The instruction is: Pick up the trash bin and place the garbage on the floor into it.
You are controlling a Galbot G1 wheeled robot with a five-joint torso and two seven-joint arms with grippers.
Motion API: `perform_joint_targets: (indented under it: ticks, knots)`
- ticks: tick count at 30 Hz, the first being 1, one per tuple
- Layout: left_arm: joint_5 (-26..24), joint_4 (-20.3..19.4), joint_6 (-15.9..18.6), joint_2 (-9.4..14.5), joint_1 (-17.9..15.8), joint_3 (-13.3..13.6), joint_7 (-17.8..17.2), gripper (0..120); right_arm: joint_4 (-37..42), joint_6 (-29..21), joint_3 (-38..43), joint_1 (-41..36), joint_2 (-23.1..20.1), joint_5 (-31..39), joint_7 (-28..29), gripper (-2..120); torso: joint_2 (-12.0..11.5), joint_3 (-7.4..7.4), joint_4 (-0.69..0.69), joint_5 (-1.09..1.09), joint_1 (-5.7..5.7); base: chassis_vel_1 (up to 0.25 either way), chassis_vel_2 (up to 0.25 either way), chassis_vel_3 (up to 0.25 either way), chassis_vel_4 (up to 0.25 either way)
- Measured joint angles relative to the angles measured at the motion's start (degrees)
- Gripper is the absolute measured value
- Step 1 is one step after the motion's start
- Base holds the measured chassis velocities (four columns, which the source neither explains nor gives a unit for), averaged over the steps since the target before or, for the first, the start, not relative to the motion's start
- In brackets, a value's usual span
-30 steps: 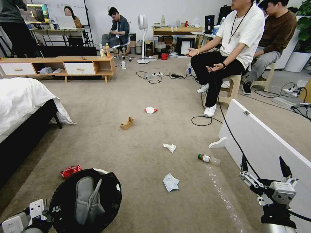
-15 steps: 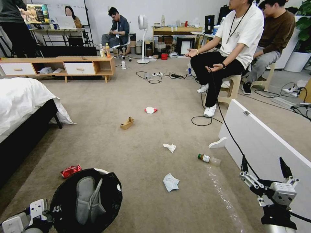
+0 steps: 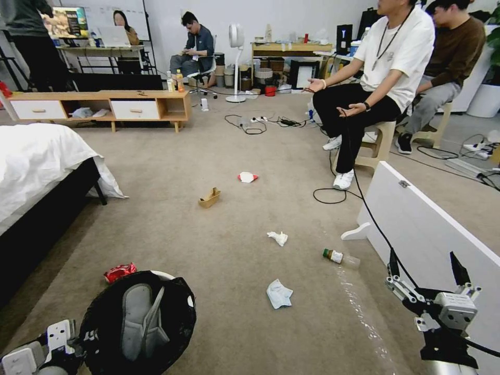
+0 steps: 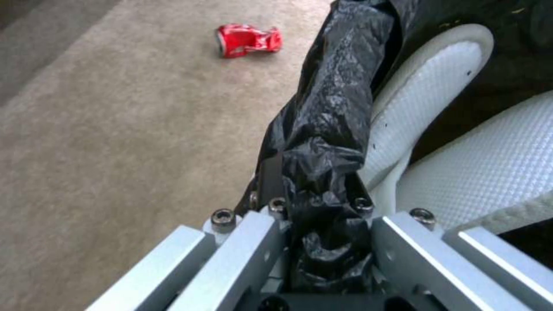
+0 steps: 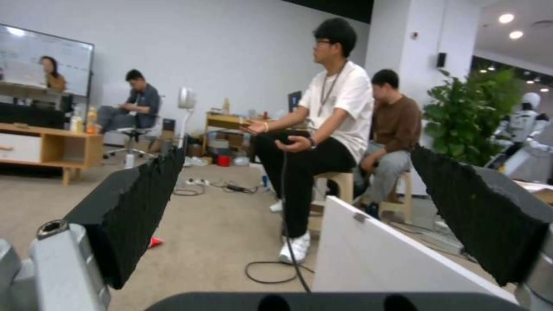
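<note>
Left gripper [image 4: 314, 207] is clamped on the bagged rim of the trash bin [image 3: 138, 320], carrying it mouth-up to receive litter. Right gripper [image 3: 427, 276] hangs wide open, empty, free for picking. Garbage lies across the floor [image 3: 219, 260]: red can [image 3: 119, 272] beside the bin, blue wad [image 3: 279, 294] nearby.

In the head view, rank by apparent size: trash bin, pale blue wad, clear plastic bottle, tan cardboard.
1. trash bin, largest, though nearest the camera
2. pale blue wad
3. clear plastic bottle
4. tan cardboard, farther off, so unsure against the bottle
</note>
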Motion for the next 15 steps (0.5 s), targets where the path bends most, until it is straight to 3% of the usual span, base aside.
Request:
perform_joint_targets:
  ticks: [15]
  knots:
    - [0.05, 0.62, 0.0, -0.14, -0.29, 0.0, 0.34, 2, -0.49, -0.13, 0.0, 0.22, -0.08, 0.05, -0.09, 100, 0.0, 0.0, 0.0, 0.0, 0.0, 0.083, 0.081, 0.081, 0.082]
